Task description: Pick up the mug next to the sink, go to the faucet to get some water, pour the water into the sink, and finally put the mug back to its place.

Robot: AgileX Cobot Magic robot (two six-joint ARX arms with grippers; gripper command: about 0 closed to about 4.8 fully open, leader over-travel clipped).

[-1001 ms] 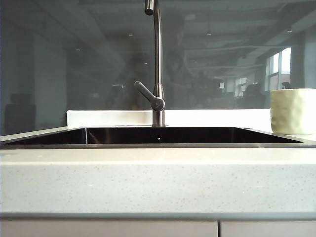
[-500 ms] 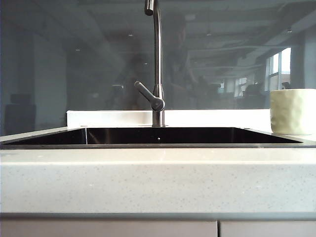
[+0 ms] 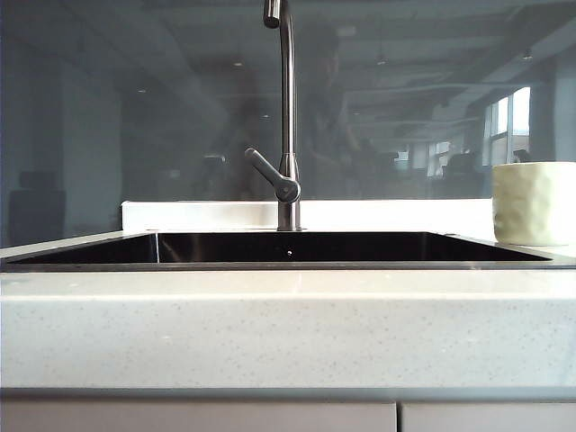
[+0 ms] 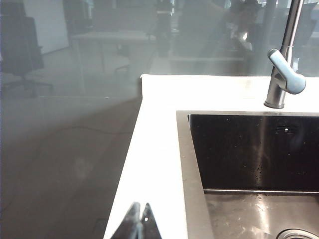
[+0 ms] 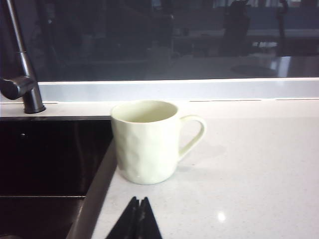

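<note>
Speckled white stone counter [image 3: 288, 333], low white backsplash ledge [image 3: 198, 214] behind it, dark glass wall [image 3: 135, 108] above, reflecting an office interior

Dimpled glazed ceramic mug [image 5: 145, 142], brushed-steel faucet [image 3: 287, 117], glossy dark sink [image 3: 288, 247], speckled stone counter [image 3: 288, 333]

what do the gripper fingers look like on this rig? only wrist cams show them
Only the tips show. Left gripper: two thin dark grey tapered fingers with a slight sheen. Right gripper: two matte black tapered fingers. No cables, markings or arm links visible in any view.
</note>
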